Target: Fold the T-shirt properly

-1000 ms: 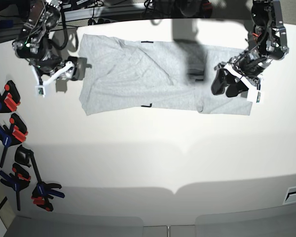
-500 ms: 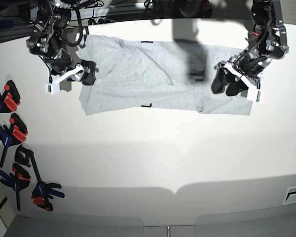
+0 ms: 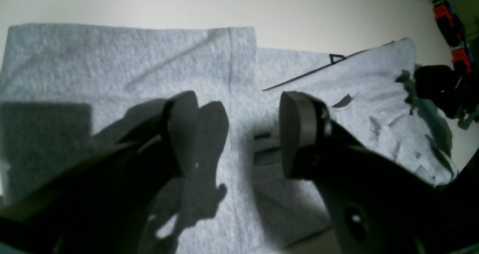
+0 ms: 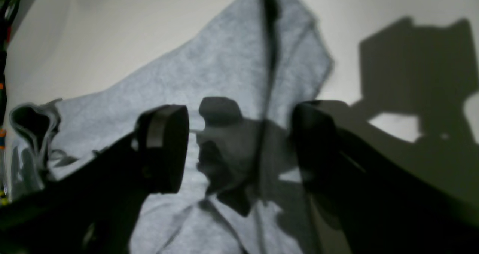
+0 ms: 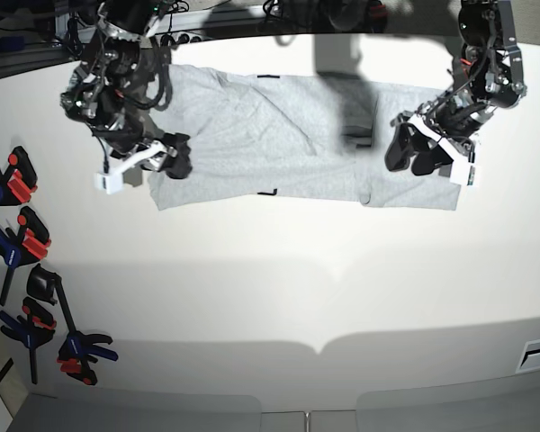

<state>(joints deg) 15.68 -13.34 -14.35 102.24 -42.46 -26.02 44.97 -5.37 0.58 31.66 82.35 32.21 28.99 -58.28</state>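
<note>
1. Across the far half of the white tabletop [image 5: 279, 297] lies the light heather-grey cotton T-shirt [image 5: 270, 135], spread flat as a long folded band running left to right in the base view, plain side up. Small black marks show at its far edge and near edge.
2. Left wrist view: a stitched seam runs up the grey cloth [image 3: 228, 97] between the two dark pads; a thin black line crosses the fabric further off.
3. Left gripper [image 5: 412, 153], black with white fittings, hangs over the shirt's end on the base view's right. Jaws stand wide apart, nothing between them; whether the pads touch the cloth I cannot tell.
4. Right gripper [image 5: 175, 155], same build, sits over the shirt's opposite end, near its front corner. Jaws likewise spread wide and empty [image 4: 239, 145]; a fold ridge in the cloth runs away from between them.
5. Right wrist view: the cloth narrows to a rumpled point against bare table.
6. Blue, black and red-orange spring clamps [image 5: 27, 270] lie in a scatter along the table's left edge, well apart from the shirt.
7. Dark cables and gear [image 5: 279, 13] line the far edge, details unclear.
</note>
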